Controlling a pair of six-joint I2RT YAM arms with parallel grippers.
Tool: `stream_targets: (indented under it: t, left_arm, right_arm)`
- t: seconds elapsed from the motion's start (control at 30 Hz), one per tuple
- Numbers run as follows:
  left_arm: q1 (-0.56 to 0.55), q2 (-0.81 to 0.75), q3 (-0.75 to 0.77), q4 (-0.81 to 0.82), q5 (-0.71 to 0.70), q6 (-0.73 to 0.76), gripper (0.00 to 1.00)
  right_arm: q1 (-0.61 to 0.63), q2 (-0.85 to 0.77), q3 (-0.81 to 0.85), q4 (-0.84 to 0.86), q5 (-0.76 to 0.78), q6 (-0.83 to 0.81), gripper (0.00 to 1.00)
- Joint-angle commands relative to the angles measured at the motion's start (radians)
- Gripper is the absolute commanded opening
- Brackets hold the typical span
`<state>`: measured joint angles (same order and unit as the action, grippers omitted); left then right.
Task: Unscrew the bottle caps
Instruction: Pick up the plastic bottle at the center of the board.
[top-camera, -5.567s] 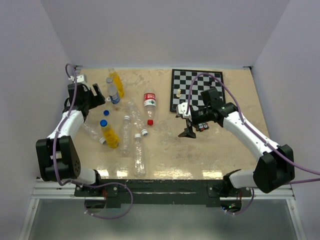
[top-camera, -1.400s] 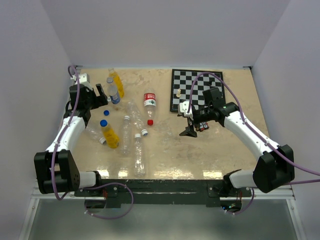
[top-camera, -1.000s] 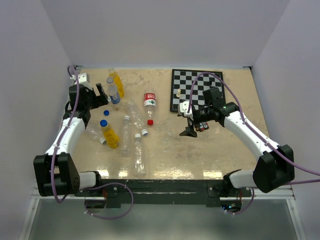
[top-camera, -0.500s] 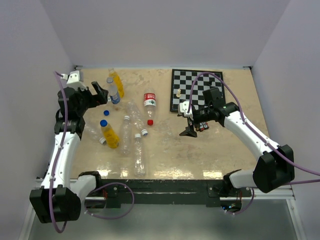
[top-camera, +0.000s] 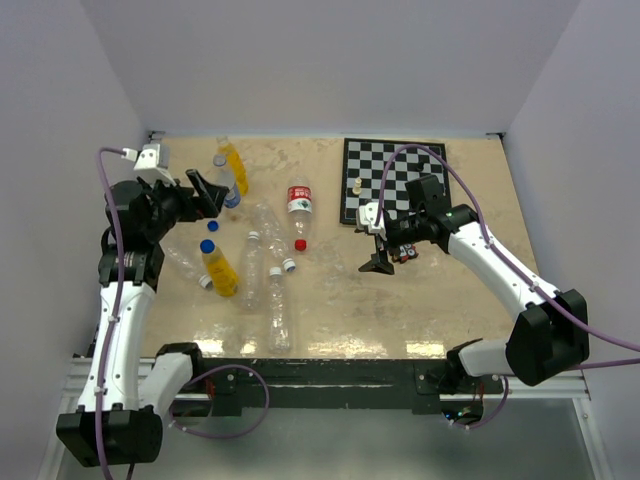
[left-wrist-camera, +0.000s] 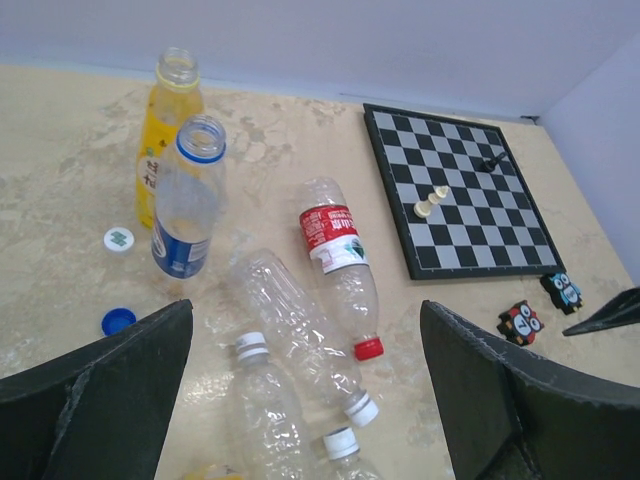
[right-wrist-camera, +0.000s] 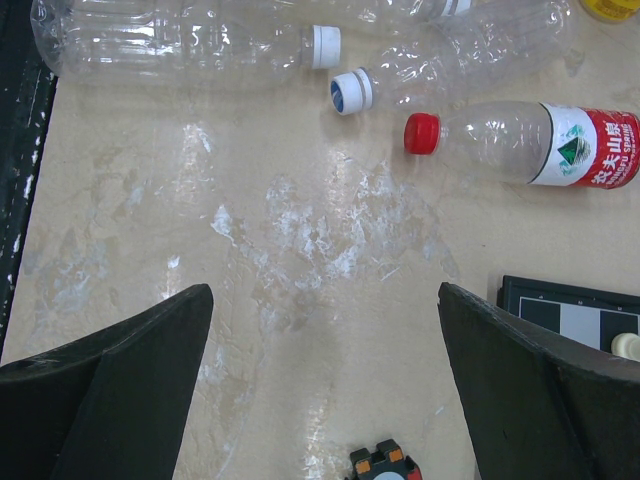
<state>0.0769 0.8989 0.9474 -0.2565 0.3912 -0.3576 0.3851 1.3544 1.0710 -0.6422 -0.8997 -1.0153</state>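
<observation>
An orange bottle (left-wrist-camera: 163, 130) and a clear bottle with a blue-and-white label (left-wrist-camera: 186, 200) stand upright at the back left, both uncapped. A loose white cap (left-wrist-camera: 118, 239) and a loose blue cap (left-wrist-camera: 118, 320) lie beside them. A second orange bottle (top-camera: 220, 270) stands further forward with its blue cap (top-camera: 207, 246) on. My left gripper (top-camera: 205, 193) is open and empty, raised beside the upright bottles; it also shows in the left wrist view (left-wrist-camera: 307, 310). My right gripper (top-camera: 376, 263) is open and empty over bare table, as the right wrist view (right-wrist-camera: 325, 290) shows.
A red-labelled bottle (left-wrist-camera: 335, 250) with a red cap (left-wrist-camera: 369, 348) lies mid-table. Several clear unlabelled bottles (top-camera: 268, 290) with white caps lie beside it. A chessboard (top-camera: 395, 180) with a few pieces is at the back right. Small owl toys (left-wrist-camera: 520, 320) lie near the right gripper.
My left arm has lifted and swung its wrist up and back to the left, the open gripper still pointing at the upright bottles. The right arm has not moved.
</observation>
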Motion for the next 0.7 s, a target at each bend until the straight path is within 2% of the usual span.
stream_targets:
  t: [0.0,0.17,0.67]
  left_arm:
    - [-0.054,-0.014,0.062,-0.053,0.034,-0.011,1.0]
    - [-0.123,-0.014,0.094,-0.112,-0.005,0.016,1.0]
    - [-0.173,-0.023,0.128,-0.239,-0.032,0.058,1.0]
  right_arm:
    - [-0.002,-0.011,-0.005,-0.002,-0.018,-0.014,0.98]
    - [0.0,-0.009,-0.006,-0.004,-0.018,-0.012,0.98]
    - [-0.002,-0.005,-0.008,0.001,-0.018,-0.012,0.98]
